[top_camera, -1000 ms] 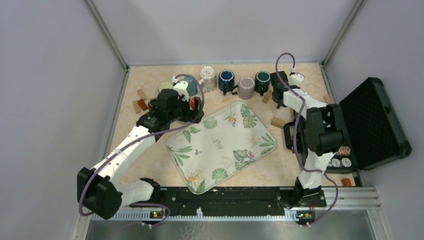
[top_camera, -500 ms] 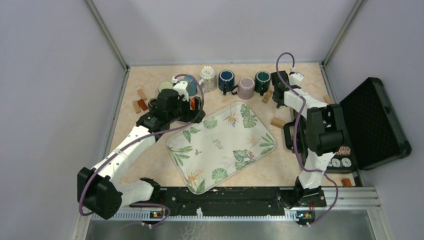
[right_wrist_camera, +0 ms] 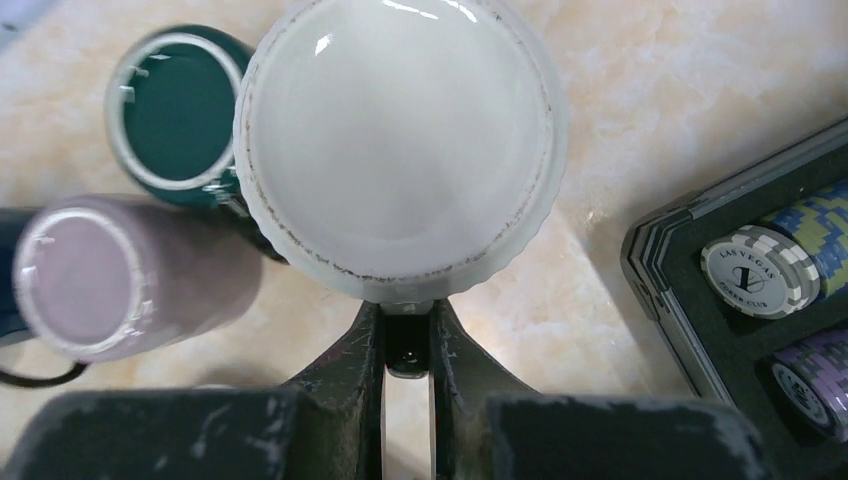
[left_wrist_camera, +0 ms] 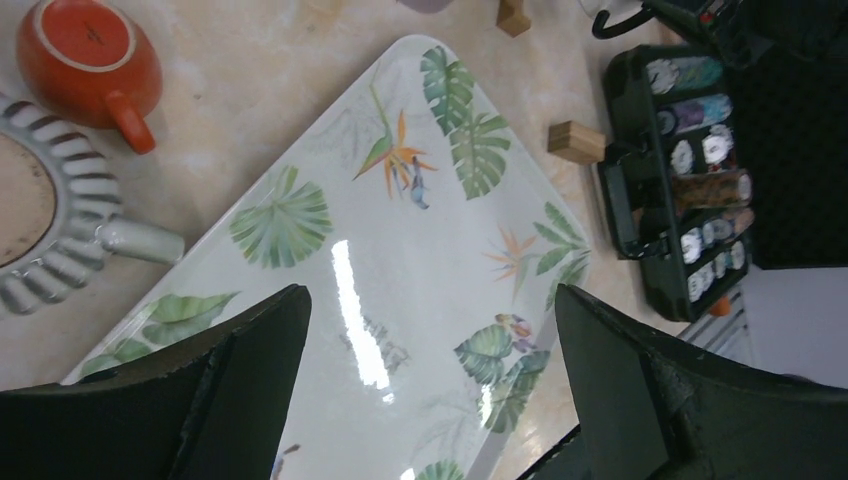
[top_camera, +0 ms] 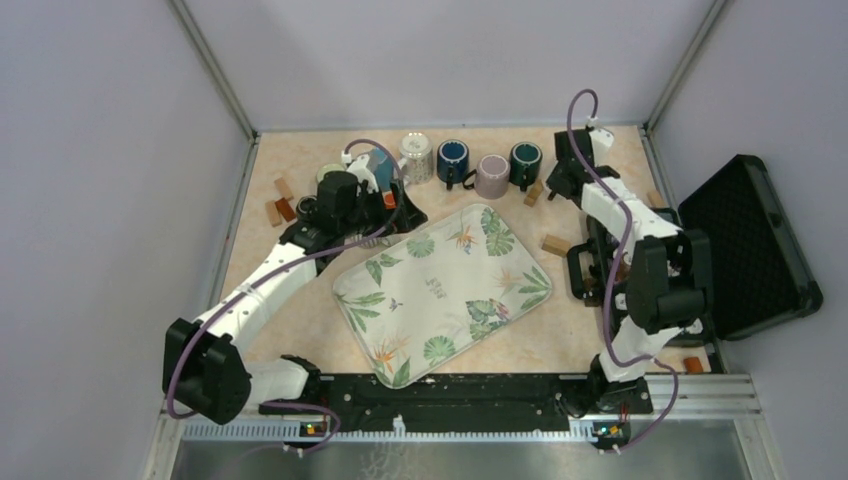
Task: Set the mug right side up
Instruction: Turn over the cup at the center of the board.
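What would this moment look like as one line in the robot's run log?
right gripper: shut on white mug | left gripper: open, over leaf tray

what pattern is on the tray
White with green tropical leaves and orange flowers; the tray shows best in the left wrist view.

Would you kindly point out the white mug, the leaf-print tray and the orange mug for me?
white mug (right_wrist_camera: 400, 140): right wrist view, centre of its round face.
leaf-print tray (top_camera: 440, 290): top external view, bare middle.
orange mug (left_wrist_camera: 88, 55): left wrist view, its body.
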You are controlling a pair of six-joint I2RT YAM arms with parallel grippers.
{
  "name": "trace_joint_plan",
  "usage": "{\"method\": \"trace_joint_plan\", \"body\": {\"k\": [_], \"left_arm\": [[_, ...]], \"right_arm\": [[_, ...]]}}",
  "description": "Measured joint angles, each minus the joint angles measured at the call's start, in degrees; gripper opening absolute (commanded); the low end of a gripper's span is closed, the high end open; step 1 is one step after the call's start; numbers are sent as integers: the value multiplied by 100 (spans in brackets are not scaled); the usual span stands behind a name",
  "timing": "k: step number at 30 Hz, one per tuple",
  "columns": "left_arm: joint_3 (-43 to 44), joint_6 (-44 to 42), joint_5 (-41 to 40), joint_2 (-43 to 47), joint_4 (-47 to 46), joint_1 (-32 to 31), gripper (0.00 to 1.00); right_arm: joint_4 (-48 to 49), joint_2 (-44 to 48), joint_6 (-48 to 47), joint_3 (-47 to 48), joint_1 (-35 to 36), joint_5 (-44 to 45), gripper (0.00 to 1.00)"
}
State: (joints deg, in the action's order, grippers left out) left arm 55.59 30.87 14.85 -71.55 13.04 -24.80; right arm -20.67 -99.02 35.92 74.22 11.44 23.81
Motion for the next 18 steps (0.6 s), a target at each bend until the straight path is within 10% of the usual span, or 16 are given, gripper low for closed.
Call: {"method": "trace_joint_plan", "body": {"k": [18], "left_arm": [[-339,2743,1622,-837,-2697,219,98]], "right_arm": [[1460,1803,737,-1095,590,-2116,0]]}}
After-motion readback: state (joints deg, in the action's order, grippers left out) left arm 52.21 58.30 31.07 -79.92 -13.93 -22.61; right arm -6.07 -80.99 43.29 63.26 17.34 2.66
